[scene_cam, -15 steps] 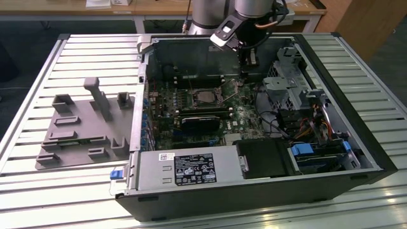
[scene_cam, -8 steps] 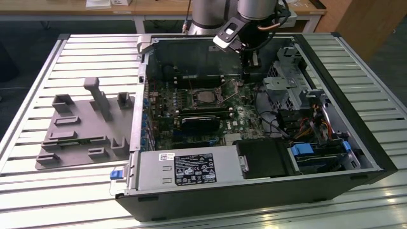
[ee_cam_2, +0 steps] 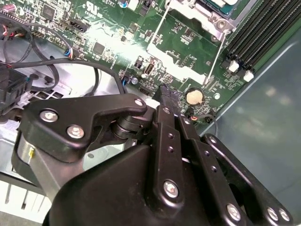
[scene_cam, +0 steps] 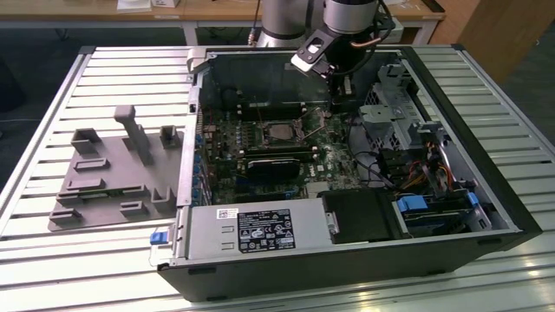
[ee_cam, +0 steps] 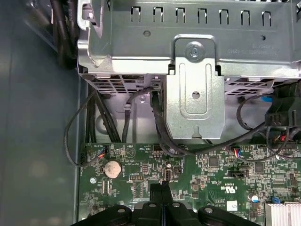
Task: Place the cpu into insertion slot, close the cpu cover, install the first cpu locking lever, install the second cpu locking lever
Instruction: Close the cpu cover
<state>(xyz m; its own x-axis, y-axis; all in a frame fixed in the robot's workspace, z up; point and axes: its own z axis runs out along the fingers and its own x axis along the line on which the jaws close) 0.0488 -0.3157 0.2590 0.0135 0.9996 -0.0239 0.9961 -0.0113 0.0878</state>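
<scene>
Where the pincer (scene_cam: pixel 339 97) hangs inside the computer case (scene_cam: pixel 347 266) in the exterior view, the chip (scene_cam: pixel 280 134) sits in its socket (scene_cam: pixel 262 138) near the tips. In the second wrist view its fingers (ee_cam_2: pixel 165 96) press together, empty, with the silvery cover (ee_cam_2: pixel 207 16) beyond them. In the first wrist view a coin battery (ee_cam: pixel 113 168) lies beside the tips.

A pale metal desk (scene_cam: pixel 52 266) of long parallel slats spans the exterior view. Bright light glints off the slats along its near edge. Beyond its far edge stands a wooden worktop (scene_cam: pixel 225 11) on white legs (scene_cam: pixel 188 31), above a dark grey floor (scene_cam: pixel 39 49). A brown wooden panel (scene_cam: pixel 498 32) rises past the far corner on the exterior view's right.
</scene>
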